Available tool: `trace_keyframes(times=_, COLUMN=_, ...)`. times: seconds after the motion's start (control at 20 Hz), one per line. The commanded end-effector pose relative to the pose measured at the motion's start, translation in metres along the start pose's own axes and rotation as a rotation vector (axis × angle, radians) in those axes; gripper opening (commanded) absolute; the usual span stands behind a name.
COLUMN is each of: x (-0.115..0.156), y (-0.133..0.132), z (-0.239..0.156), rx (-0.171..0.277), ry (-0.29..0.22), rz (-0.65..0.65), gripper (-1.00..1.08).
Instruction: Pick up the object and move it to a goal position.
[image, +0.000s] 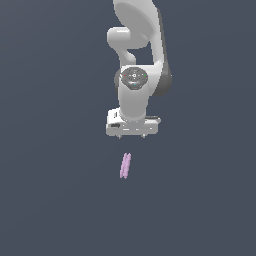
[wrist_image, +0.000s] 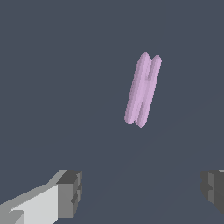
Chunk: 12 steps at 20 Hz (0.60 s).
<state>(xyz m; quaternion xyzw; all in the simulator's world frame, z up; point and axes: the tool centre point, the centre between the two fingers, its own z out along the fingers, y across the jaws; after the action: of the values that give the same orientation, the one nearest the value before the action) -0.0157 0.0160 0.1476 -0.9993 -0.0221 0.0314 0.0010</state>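
One small, slim, pale pink-lilac stick with a lengthwise groove (image: 125, 166) lies on the flat dark grey bench (image: 50, 200), and your white robot arm (image: 137, 60) hangs above it. Your hand (image: 132, 136) is spread wide and holds nothing. In the wrist view its two dark grey fingertips (wrist_image: 72, 192) stand well apart, touching neither stick nor bench. In the exterior view the stick lies just nearer than the hand.

Background: one plain, flat, dark slate-grey surface (image: 50, 200) filled both views edge to edge. No seam, wall, or horizon line showed. Light was even and soft; shading was nearly uniform, with no distinct shadows.
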Motion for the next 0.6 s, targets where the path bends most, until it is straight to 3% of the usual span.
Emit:
trace_keyframes(times=0.0, x=0.0, y=0.0, z=0.0, rx=0.0, ry=0.0, rz=0.0, gripper=1.0)
trace_keyframes(times=0.4, x=-0.005, y=-0.034, z=0.001, rx=0.026, ry=-0.019, rz=-0.02, gripper=1.0)
trace_keyframes(times=0.55, x=-0.005, y=-0.034, z=0.001, rx=0.026, ry=-0.019, rz=-0.02, gripper=1.0)
